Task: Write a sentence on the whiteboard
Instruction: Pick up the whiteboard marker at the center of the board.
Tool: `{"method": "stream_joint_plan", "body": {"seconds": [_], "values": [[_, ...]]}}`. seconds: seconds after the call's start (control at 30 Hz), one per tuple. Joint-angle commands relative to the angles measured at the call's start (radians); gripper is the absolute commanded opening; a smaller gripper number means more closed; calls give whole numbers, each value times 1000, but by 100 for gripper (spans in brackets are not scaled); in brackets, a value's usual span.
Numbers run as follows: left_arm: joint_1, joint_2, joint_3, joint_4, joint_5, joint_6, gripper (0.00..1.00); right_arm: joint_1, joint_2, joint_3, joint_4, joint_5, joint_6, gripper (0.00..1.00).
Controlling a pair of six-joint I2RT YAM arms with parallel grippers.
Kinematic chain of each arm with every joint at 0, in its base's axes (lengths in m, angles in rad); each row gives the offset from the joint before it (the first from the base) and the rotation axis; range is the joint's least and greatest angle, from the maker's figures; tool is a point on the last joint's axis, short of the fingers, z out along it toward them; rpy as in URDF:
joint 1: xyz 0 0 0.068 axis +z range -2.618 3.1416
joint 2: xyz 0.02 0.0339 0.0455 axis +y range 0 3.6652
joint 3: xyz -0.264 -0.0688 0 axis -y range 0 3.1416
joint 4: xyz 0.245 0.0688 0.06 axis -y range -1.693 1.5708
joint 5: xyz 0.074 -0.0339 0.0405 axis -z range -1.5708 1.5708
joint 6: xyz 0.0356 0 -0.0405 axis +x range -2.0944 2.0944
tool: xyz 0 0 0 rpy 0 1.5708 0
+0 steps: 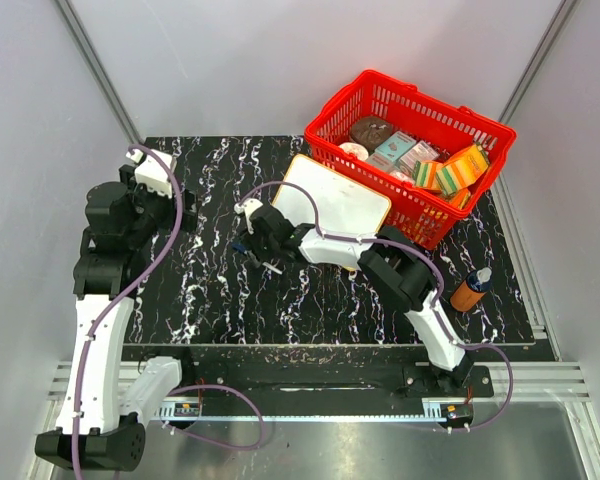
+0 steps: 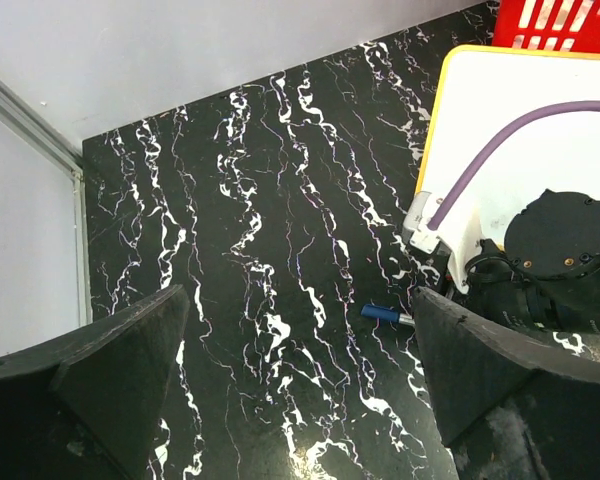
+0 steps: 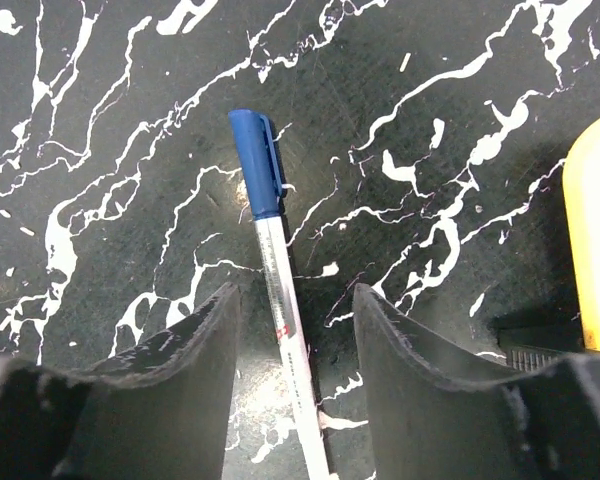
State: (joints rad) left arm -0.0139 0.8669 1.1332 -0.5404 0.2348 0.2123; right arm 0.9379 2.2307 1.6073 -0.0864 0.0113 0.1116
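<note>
A white marker with a blue cap (image 3: 280, 290) lies flat on the black marbled table, and its cap end also shows in the left wrist view (image 2: 385, 314). My right gripper (image 3: 295, 290) hangs low over it, open, one finger on each side of the barrel with a gap on both sides. In the top view this gripper (image 1: 257, 250) is just left of the whiteboard (image 1: 335, 195). The whiteboard (image 2: 520, 100) lies flat with a yellow rim (image 3: 595, 240), and its visible face is plain white. The sentence is not yet written. My left gripper (image 2: 300, 295) is wide open, holds nothing, and sits at the table's far left (image 1: 150, 185).
A red basket (image 1: 420, 215) full of small packets stands at the back right, touching the whiteboard's far edge. Near the right edge stands an orange bottle (image 1: 470, 290). The right arm's purple cable (image 2: 490, 150) arches over the whiteboard. Grey walls close in the back and sides.
</note>
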Motion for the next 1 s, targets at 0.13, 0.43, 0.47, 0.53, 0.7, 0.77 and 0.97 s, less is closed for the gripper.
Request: {"method": "stream_joint_plan", "body": {"seconds": [0.13, 0.43, 0.47, 0.53, 0.7, 0.77, 0.97], "values": [[8, -17, 2, 48, -12, -10, 99, 32, 3, -63, 8, -16, -7, 33], [12, 3, 37, 30, -5, -33, 99, 99, 101, 20, -133, 139, -49, 1], [12, 9, 51, 22, -6, -33, 99, 101, 112, 32, -166, 142, -44, 0], [12, 18, 63, 5, 6, -28, 99, 101, 100, 14, -165, 141, -23, 0], [12, 49, 100, -23, 24, -34, 99, 99, -78, -79, -78, 185, 71, 0], [12, 72, 138, -59, 34, -47, 99, 99, -147, -131, -26, 190, 100, 0], [14, 148, 281, -213, 149, -93, 99, 99, -437, -312, 175, 251, 249, 0]]}}
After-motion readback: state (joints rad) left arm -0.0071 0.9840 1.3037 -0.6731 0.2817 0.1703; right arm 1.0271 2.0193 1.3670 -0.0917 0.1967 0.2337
